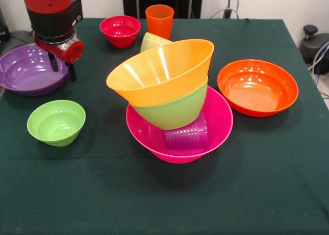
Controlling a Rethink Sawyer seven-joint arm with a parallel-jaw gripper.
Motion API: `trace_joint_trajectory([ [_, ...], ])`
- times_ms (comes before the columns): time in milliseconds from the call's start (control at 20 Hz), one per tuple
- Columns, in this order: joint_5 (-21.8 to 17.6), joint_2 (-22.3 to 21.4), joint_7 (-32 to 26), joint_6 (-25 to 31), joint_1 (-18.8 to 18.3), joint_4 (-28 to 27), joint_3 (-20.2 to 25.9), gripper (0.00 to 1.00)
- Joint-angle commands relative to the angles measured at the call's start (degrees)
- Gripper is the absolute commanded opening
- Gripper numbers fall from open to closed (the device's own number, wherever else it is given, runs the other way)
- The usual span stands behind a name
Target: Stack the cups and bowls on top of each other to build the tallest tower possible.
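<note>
While tower (pixel 172 109) is leaned on purple cup (pixel 186 134) inside pink bowl (pixel 218 123), end effector (pixel 61 66) is held spread, empty, at purple bowl (pixel 23 70) rim on tabletop (pixel 164 199), presumably for next grasp.

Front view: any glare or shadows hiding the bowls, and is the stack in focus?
Front view: soft glare streaks on the yellow-orange bowl and purple bowl, hiding nothing; a faint shadow beneath the pink bowl; the stack is sharp; the gripper is slightly blurred.

Dark green tablecloth (pixel 154 204) covers table; white wall (pixel 257 1) behind, cables (pixel 229 8) hanging
</note>
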Motion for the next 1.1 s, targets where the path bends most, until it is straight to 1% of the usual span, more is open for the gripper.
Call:
trace_joint_trajectory([
  [50,-0.5,-1.1,3.4,-2.9,3.2,1.9,1.3,1.00],
  [100,-0.2,-1.8,4.6,-4.6,3.3,2.6,1.1,1.00],
  [200,0.5,-2.0,5.7,-5.8,3.0,3.8,1.3,1.00],
  [300,0.1,-1.4,5.9,-5.5,3.7,3.1,0.3,1.00],
  [450,0.1,-1.0,3.4,-3.5,3.2,2.7,0.9,1.00],
  [500,-0.2,-0.9,3.0,-3.6,3.4,2.6,0.7,0.00],
  [650,-0.2,-0.9,3.3,-3.5,3.7,2.6,0.5,0.00],
  [1100,-0.4,-0.3,1.6,-3.5,3.1,2.0,1.3,0.00],
])
